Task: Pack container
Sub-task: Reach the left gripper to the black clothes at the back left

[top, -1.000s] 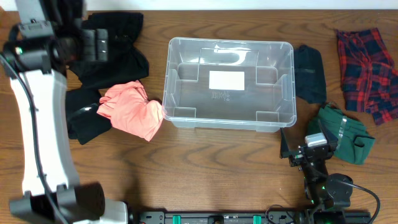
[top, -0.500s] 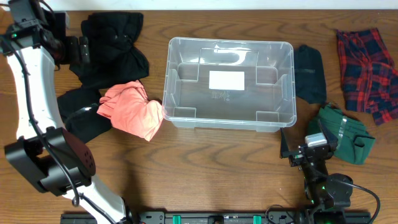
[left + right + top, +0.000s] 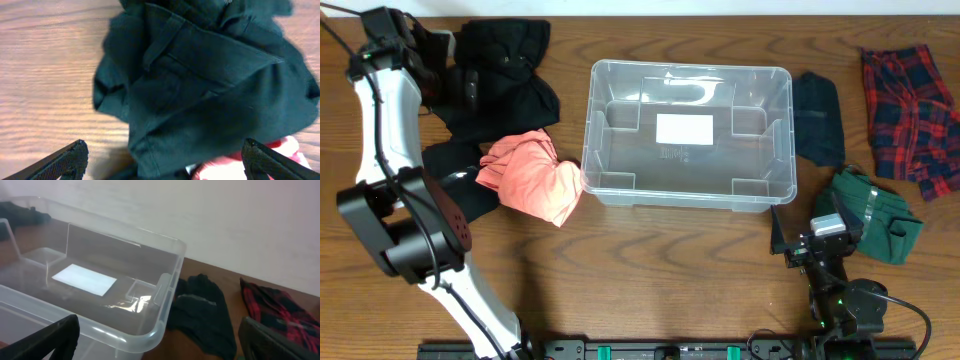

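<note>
Left end effector (image 3: 166,161): fingers spread wide with nothing between them, hanging over the black heap at the far left back of the worktop (image 3: 660,275)
Black heap (image 3: 510,80): crumpled dark cloth with seams and a folded band showing, lying on the wood left of the container
Second black piece (image 3: 455,190): nearer the front, partly tucked under the pink garment's left side
Pink garment (image 3: 532,178): bunched up, its right edge up against the container's left front corner
Container (image 3: 620,135): clear bin in the middle of the worktop, open side up, long side facing the front
White label (image 3: 685,129): on the container's bottom, about the middle
Dark garment (image 3: 818,118): folded, just beside the container's right wall
Right end effector (image 3: 165,342): fingers spread wide and gripping nothing, low at the front right, facing the container's corner
Green garment (image 3: 876,215): bunched just right of the right end effector
Red plaid garment (image 3: 912,108): spread out at the far right edge, apart from the others
</note>
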